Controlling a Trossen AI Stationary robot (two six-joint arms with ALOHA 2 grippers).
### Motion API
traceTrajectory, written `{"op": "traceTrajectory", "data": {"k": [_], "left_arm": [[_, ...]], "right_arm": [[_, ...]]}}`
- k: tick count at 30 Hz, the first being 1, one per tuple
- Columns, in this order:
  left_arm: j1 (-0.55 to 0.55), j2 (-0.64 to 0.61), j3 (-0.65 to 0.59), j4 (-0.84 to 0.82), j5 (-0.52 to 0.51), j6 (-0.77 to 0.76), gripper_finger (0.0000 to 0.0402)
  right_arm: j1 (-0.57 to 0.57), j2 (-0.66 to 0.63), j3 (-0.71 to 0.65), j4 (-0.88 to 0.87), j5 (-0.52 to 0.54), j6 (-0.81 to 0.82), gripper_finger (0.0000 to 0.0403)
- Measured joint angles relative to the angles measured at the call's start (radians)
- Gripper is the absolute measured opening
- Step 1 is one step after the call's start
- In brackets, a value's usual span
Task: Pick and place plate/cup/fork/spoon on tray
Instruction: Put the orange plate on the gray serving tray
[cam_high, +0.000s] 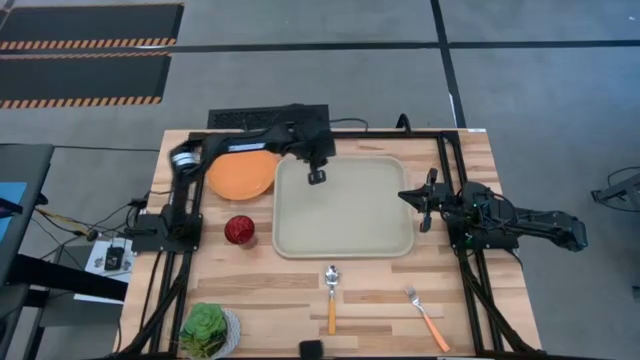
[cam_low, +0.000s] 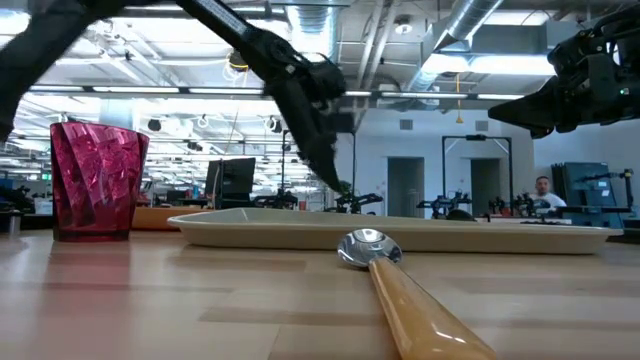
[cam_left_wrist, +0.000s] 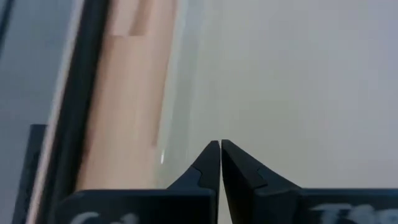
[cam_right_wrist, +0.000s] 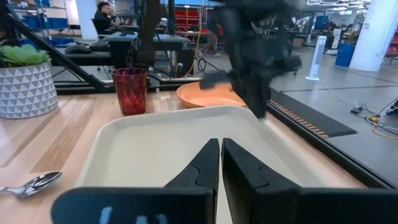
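Four views, and only my overhead one shows the fork (cam_high: 427, 318) on the wooden table (cam_high: 270, 300), right of the spoon (cam_high: 331, 290). Left gripper (cam_high: 317, 176), fingers pressed together, hangs over the empty tray (cam_high: 345, 206); right gripper (cam_high: 424, 212), likewise closed, waits beside it. Plate (cam_high: 241, 175) and cup (cam_high: 239, 230) sit left of the tray.

Tableware count on the wooden table (cam_high: 300, 290)

One round orange plate (cam_high: 241, 175), one dark red cup (cam_high: 239, 230), one orange-handled metal spoon (cam_high: 331, 295), one orange-handled fork (cam_high: 427, 317), one beige rectangular tray (cam_high: 345, 208), one green succulent in a grey-and-white pot.
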Motion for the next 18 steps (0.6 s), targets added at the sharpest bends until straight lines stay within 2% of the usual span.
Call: {"op": "traceTrajectory", "data": {"k": [5,9,14,18], "left_arm": [[0.006,-0.24,-0.274,0.079,-0.061,-0.064,0.0],[0.005,-0.449,-0.447,0.035,-0.16,-0.135,0.0],[0.008,-0.666,-0.585,-0.073,-0.187,-0.247,0.0],[0.01,-0.759,-0.662,-0.164,-0.18,-0.333,0.0]], "right_arm": [[0.0,0.0,0.0,0.0,0.0,0.0,0.0043],[0.0,0.0,0.0,0.0,-0.001,0.0,0.0043],[0.0,0.0,0.0,0.001,0.0,0.0,0.0043],[0.0,0.0,0.0,0.001,0.0,0.0,0.0043]]}}
